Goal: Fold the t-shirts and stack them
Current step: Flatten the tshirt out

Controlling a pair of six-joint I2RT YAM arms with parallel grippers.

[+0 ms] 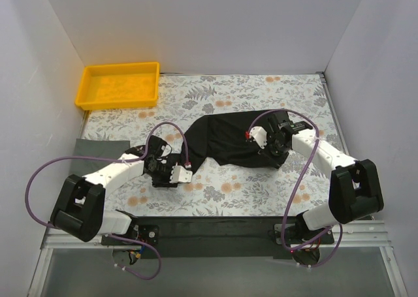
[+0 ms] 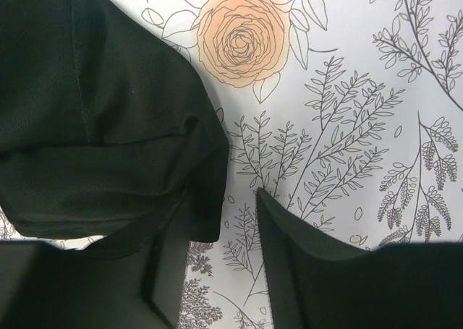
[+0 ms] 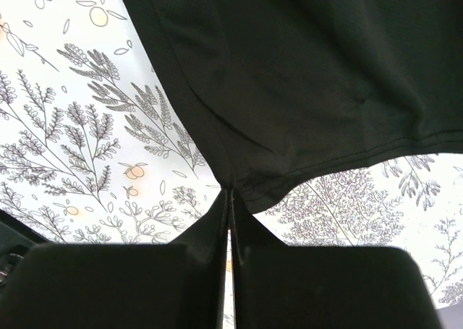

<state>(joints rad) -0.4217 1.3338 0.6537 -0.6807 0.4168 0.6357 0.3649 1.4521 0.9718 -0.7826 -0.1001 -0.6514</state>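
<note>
One black t-shirt lies bunched across the middle of the flowered table. My left gripper is at the shirt's left end. In the left wrist view it is open: a sleeve-like fold of the shirt lies beneath and beyond the left finger, the right finger is bare, and tablecloth shows between them. My right gripper is at the shirt's near right edge. In the right wrist view it is shut on the hem of the shirt, which spreads away above the fingertips.
A yellow tray stands at the back left corner. A dark grey mat lies at the left edge. White walls close in the table on three sides. A black strip runs along the near edge between the arm bases.
</note>
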